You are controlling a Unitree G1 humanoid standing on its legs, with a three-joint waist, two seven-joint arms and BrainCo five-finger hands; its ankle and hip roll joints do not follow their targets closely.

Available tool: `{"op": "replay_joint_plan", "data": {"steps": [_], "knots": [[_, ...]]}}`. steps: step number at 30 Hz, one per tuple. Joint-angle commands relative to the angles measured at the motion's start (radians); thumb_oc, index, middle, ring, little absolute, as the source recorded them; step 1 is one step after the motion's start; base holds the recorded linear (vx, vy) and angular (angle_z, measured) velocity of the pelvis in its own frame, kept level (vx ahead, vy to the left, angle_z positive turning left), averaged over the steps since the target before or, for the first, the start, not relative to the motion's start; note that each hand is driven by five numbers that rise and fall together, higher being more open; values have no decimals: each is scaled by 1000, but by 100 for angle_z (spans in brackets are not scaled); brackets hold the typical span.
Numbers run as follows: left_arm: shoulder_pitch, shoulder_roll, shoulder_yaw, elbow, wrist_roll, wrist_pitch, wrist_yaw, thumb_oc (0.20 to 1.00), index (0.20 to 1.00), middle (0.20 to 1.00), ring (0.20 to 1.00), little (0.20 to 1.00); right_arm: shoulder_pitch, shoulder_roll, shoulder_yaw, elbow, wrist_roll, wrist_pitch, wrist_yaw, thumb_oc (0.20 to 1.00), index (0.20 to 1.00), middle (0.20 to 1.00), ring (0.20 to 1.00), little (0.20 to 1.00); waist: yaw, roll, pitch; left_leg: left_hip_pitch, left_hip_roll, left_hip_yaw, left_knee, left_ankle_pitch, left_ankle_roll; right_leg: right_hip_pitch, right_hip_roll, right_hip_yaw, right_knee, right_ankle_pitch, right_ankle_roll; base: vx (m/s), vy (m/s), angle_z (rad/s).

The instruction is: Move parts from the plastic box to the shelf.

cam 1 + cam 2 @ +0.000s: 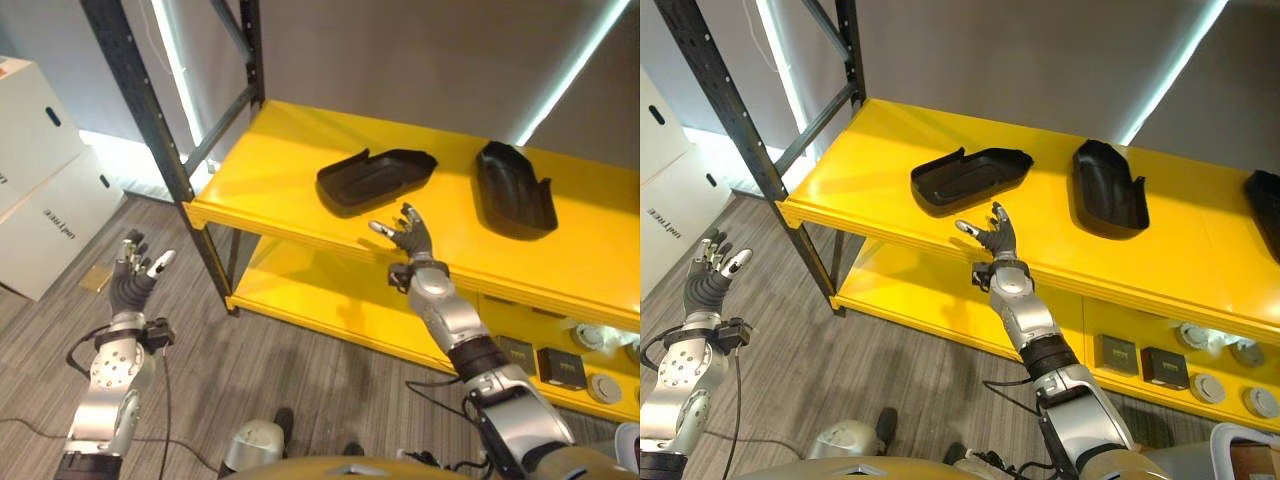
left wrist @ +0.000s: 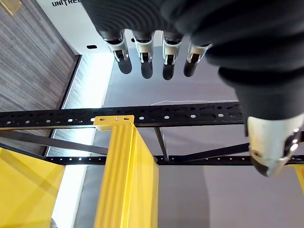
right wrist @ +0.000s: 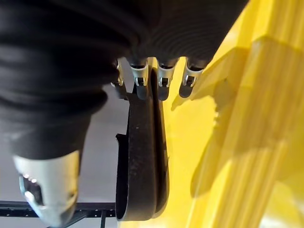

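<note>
While the right hand (image 1: 411, 236) hangs at the near edge of the yellow shelf (image 1: 270, 140), its fingers are spread loose and straight and it holds nothing. Just beyond its fingertips lies a black part (image 1: 375, 178), a shallow moulded shell resting on the top board, apart from the hand. In the right wrist view that same part (image 3: 140, 156) runs lengthwise past the dark-tipped fingers (image 3: 141, 81), with a gap between them. Further right on the board sits a second black part (image 1: 513, 188), well apart from the first. The right eye view catches the edge of a third black part (image 1: 1264, 205) at the far right of the shelf.

Over on the left, the left hand (image 1: 134, 270) is raised above the grey floor (image 1: 260, 370), near the dark upright post (image 1: 150, 130) of the rack, fingers relaxed and empty. White cartons (image 1: 40, 170) stand at the far left. On the lower board, small dark boxes (image 1: 560, 367) and round pieces (image 1: 604, 386) sit to the right.
</note>
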Motion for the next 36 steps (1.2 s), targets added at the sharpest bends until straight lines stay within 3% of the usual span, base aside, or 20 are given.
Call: {"op": "replay_joint_plan", "data": {"steps": [1,6,16,36], "knots": [[-14,71,28,-18,25,-91,-24,1000,1000,1000,1000,1000,-129,-43,-4,3,26,-85,-49,1000,1000,1000,1000,1000,14,-16,7,-32,5,-3,42,-56,0,-50,-9,21,59,9,19,-16,-30,23],[-8,112,18,9,9,-120,-58,1000,1000,1000,1000,1000,-232,-98,-28,147,52,-139,-81,1000,1000,1000,1000,1000,55,-11,24,-59,0,-27,61,-55,4,-58,-8,3,74,8,22,29,-45,14],[9,183,25,50,2,-158,-102,1000,1000,1000,1000,1000,-323,-189,-56,350,140,-189,-97,1000,1000,1000,1000,1000,104,-34,54,-101,-5,-48,95,-62,16,-71,4,-5,83,17,30,46,-66,8],[-50,293,24,112,-29,-206,-70,1000,1000,1000,1000,1000,-429,-124,2,504,238,-277,-147,1000,1000,1000,1000,1000,173,-75,123,-186,-18,-74,130,-60,30,-101,20,-24,87,34,46,-14,-32,4]]}}
